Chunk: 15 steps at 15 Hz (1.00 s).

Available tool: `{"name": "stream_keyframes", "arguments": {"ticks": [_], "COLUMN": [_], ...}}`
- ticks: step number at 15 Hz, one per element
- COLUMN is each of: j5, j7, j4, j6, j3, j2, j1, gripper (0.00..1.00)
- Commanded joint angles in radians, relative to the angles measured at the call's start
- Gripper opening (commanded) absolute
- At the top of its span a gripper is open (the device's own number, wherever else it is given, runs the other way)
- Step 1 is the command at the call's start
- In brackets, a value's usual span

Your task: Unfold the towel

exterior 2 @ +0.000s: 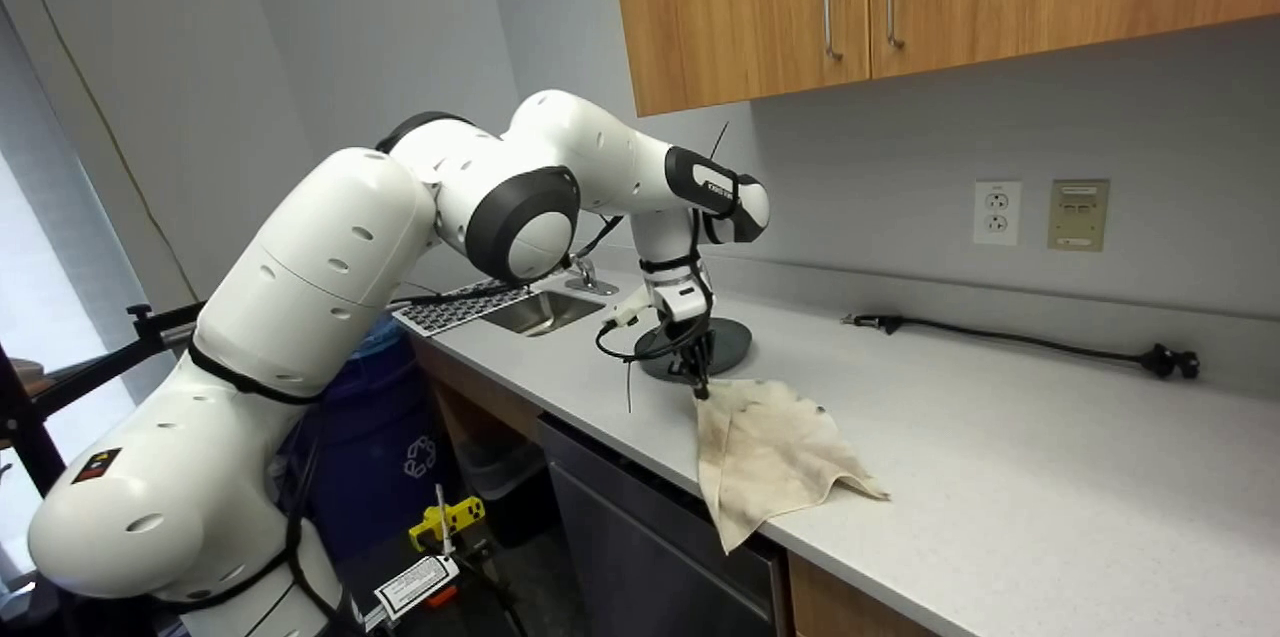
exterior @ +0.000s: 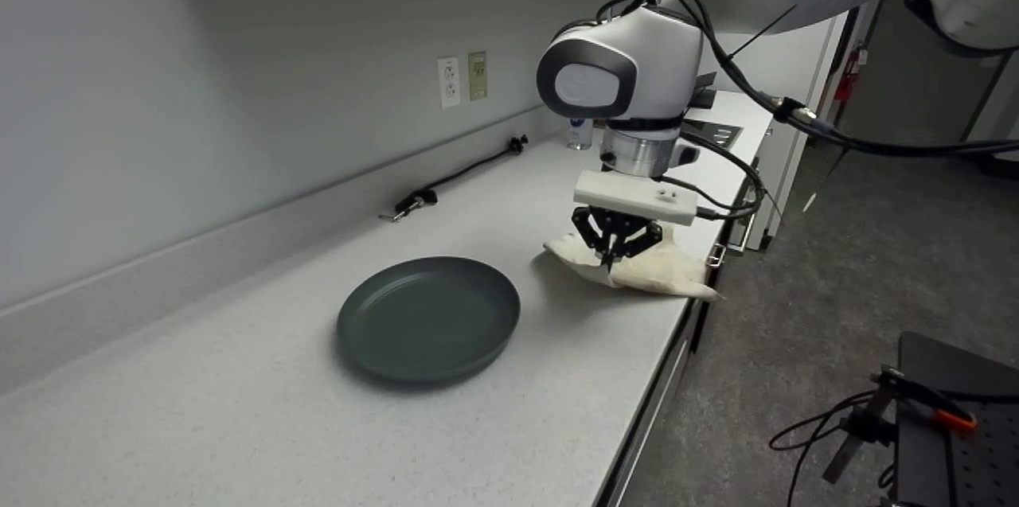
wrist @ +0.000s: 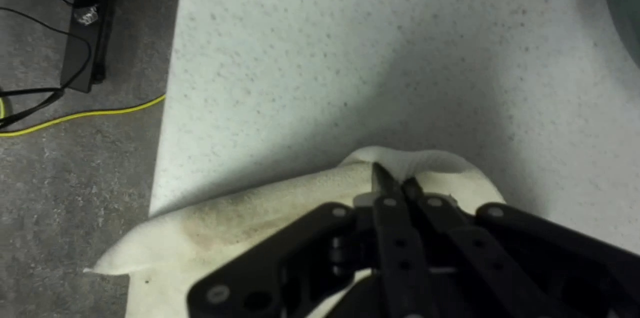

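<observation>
Looks like the unfolding's in hand, with the claw (wrist: 395, 183) pinching one edge of the towel (exterior 2: 775, 457), which lies on the surface (exterior 2: 1010, 467) with a corner drooping over its edge, and letting go of the towel's probably next.

Towel (exterior 2: 770, 452), plate (exterior: 428, 320), cord (exterior 2: 1010, 337) on countertop (exterior: 239, 419)

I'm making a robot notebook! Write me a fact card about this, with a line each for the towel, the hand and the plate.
Towel: beige, smudgy, rumpled, one corner hanging past the edge of the counter
Hand: shut, pinching the towel near its edge
Plate: round, dark green, on the counter, not touching the towel
White outlet: on the wall
Towel flat yet: no
</observation>
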Motion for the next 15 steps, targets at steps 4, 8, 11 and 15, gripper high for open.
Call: {"name": "stream_keyframes", "arguments": {"ticks": [4, 8, 11, 15], "j5": [0.005, 0.005, 0.005, 0.009], "j7": [-0.001, -0.003, -0.007, -0.027], "j4": [-0.059, -0.064, -0.070, -0.070], "j6": [0.041, 0.053, 0.056, 0.036], "j3": [0.057, 0.085, 0.106, 0.046], "j2": [0.005, 0.014, 0.014, -0.007], "j1": [0.018, 0.012, 0.002, 0.030], "gripper": [0.29, 0.58, 0.80, 1.00]}}
